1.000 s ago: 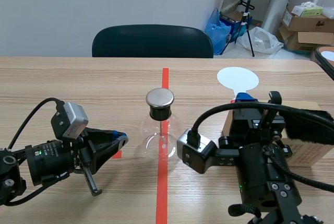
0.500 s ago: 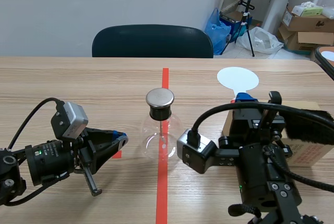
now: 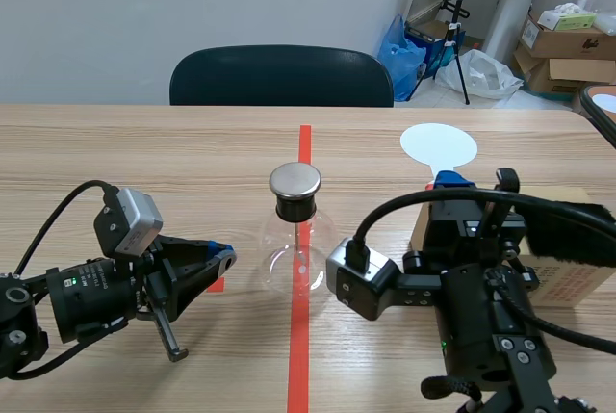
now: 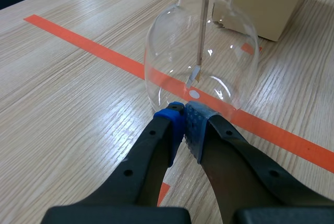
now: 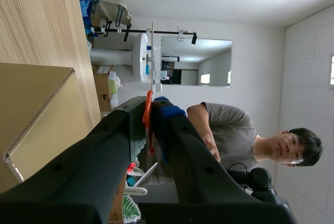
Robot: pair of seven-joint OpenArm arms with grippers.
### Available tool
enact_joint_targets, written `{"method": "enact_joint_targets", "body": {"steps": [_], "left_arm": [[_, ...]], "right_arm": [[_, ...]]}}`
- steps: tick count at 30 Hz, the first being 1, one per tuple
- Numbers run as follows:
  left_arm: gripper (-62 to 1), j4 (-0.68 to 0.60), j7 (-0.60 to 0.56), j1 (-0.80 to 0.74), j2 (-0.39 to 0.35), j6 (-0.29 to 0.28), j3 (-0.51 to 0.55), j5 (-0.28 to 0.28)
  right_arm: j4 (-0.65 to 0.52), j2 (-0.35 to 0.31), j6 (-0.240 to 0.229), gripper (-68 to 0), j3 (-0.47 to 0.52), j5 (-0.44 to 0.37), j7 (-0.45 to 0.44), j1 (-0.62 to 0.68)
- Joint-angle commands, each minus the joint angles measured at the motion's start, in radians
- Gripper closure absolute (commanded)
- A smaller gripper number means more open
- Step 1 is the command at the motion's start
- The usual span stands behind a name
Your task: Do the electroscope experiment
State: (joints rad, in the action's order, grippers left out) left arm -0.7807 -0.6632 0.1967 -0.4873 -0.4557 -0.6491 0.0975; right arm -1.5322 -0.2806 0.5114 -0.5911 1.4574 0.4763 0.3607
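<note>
- Glass round electroscope flask (image 4: 201, 62) stands just ahead of the left gripper (image 4: 183, 120), its pads pressed together, empty.
- Right gripper (image 5: 150, 110) clamps the white round paddle (image 3: 438, 146); next, likely, carry it to the flask's silver metal cap (image 3: 295, 180).

A light wooden table (image 3: 144, 153) is crossed by 1 orange-red tape line. 1 round glass flask (image 3: 294, 257) is stood on that line, mid-table; 1 cardboard box (image 3: 573, 288) is set at its 3 o'clock.

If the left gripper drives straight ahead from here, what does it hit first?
The glass flask: the shut left gripper points at its lower wall, apparently just short of touching.
</note>
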Motion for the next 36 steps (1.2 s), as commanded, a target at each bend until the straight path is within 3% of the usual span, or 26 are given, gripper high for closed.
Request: {"method": "enact_joint_targets", "body": {"steps": [1,24,36], "left_arm": [[-3.0,-0.023,-0.017,0.0,0.004,-0.002,-0.002,0.01],[-3.0,-0.023,-0.017,-0.001,0.004,-0.002,-0.002,0.01],[-3.0,-0.023,-0.017,-0.003,0.004,-0.002,-0.002,0.01]], "right_arm": [[-0.014,-0.013,0.011,-1.5,0.003,0.003,0.004,-0.014],[-0.014,-0.012,0.011,-1.5,0.006,-0.003,0.001,-0.014],[-0.074,-0.007,0.012,-1.5,0.125,-0.03,-0.084,0.04]]}}
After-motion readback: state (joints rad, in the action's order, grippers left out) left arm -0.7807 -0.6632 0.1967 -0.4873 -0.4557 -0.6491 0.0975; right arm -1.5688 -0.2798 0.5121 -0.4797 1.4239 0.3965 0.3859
